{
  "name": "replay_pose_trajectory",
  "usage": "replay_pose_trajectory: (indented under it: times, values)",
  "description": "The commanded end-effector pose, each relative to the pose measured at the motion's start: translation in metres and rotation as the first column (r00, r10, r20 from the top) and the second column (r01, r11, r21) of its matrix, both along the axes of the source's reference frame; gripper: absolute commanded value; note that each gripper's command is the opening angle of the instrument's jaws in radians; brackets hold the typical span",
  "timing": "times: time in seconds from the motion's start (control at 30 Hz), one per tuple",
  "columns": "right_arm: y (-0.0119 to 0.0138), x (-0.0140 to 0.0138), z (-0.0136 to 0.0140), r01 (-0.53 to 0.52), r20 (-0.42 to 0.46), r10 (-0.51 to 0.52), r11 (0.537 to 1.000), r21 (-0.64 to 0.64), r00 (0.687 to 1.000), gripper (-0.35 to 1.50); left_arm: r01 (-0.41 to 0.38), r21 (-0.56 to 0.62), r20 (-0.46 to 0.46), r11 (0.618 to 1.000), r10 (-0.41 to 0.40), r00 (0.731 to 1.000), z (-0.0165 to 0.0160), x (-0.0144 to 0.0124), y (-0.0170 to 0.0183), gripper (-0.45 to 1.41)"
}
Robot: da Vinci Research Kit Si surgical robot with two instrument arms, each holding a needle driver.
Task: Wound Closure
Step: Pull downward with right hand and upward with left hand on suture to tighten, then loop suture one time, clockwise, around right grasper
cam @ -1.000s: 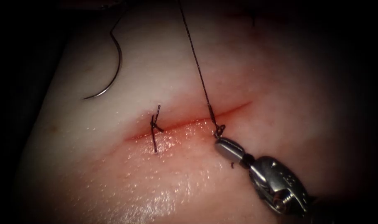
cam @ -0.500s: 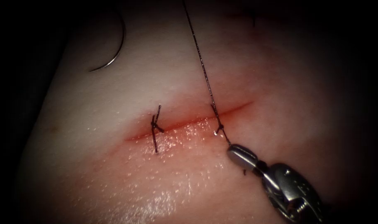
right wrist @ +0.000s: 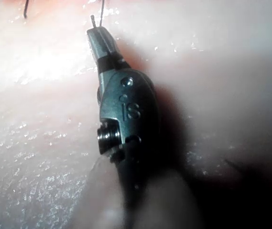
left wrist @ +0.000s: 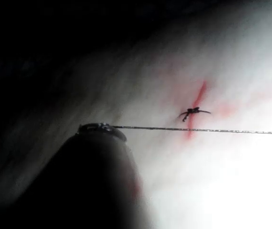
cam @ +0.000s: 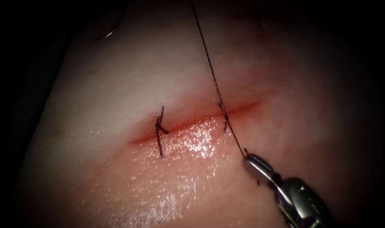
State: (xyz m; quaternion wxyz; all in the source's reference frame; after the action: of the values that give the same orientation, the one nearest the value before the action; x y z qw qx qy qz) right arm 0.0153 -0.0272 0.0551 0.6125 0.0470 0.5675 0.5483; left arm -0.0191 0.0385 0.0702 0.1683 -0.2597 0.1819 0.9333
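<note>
— So, what does the right tool (cam: pixel 253 162) hold?

— Its jaws are clamped together on the thread (cam: pixel 213 80), just past the near edge of the cut (cam: pixel 192 123), toward the tissue's (cam: pixel 116 185) near right corner. A short cut end of thread (cam: pixel 257 182) sticks out beside the jaws. In the right wrist view the same tool (right wrist: pixel 99 36) pinches the strand at its very tip.

— And what has changed?

— Over the last second the right tool has drawn back from the cut toward that near right corner. The loose loop that sat by its tip has closed down into a small knot (cam: pixel 224 119) on the cut, right of the finished stitch (cam: pixel 159 128). The thread runs taut from the jaws, across the cut, and off past the tissue's far edge.

— The left tool?

— In the left wrist view its tip (left wrist: pixel 100 129) grips the other run of thread (left wrist: pixel 197 129); the jaws look pressed together on it.

— Where is the needle?

— The needle (cam: pixel 110 33) is out of the tissue, free at its far left corner, and has been slipping farther out that way. Judged from this, the second stitch's knot is being snugged down.
</note>
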Motion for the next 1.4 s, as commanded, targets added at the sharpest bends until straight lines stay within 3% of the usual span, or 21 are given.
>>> replay_pose_trajectory:
  times: [0.03, 0.33, 0.47, 1.03, 1.27, 1.33, 1.37, 1.4]
  values:
    - [-0.0005, 0.0011, 0.0004, 0.001, -0.006, -0.001, 1.000, -0.002, 1.000, -0.35, 0.004, -0.008, -0.010, 1.000, -0.004, 1.000, 0.0006, -0.0003, 0.0010, -0.45]
    - [-0.0011, 0.0026, 0.0002, 0.034, 0.002, -0.034, 0.999, 0.006, 0.999, -0.35, -0.044, -0.048, -0.099, 0.998, 0.039, 0.994, 0.0041, 0.0003, -0.0020, -0.45]
    - [-0.0021, 0.0024, 0.0007, 0.049, 0.018, -0.049, 0.999, 0.004, 0.999, -0.35, -0.068, -0.064, -0.114, 0.996, 0.061, 0.992, 0.0053, 0.0008, -0.0009, -0.45]
    - [-0.0045, 0.0025, 0.0022, 0.076, 0.062, -0.077, 0.997, 0.013, 0.995, -0.35, -0.068, -0.116, -0.169, 0.991, 0.048, 0.984, 0.0070, 0.0022, 0.0014, -0.45]
    - [-0.0037, 0.0028, 0.0019, 0.036, 0.038, -0.036, 0.999, -0.012, 0.999, -0.35, -0.061, -0.121, -0.136, 0.991, 0.044, 0.990, 0.0068, 0.0016, -0.0011, -0.45]
    - [-0.0029, 0.0028, 0.0018, -0.008, 0.048, 0.009, 1.000, -0.023, 0.999, 0.61, -0.065, -0.106, -0.101, 0.992, 0.054, 0.993, 0.0062, 0.0011, -0.0026, -0.45]
    - [-0.0023, 0.0027, 0.0017, -0.017, 0.052, 0.020, 0.998, -0.056, 0.998, 0.84, -0.065, -0.098, -0.088, 0.993, 0.057, 0.995, 0.0058, 0.0008, -0.0034, -0.45]
    - [-0.0019, 0.0026, 0.0016, -0.025, 0.047, 0.029, 0.997, -0.073, 0.998, 0.89, -0.071, -0.091, -0.074, 0.993, 0.064, 0.995, 0.0052, 0.0004, -0.0043, -0.45]
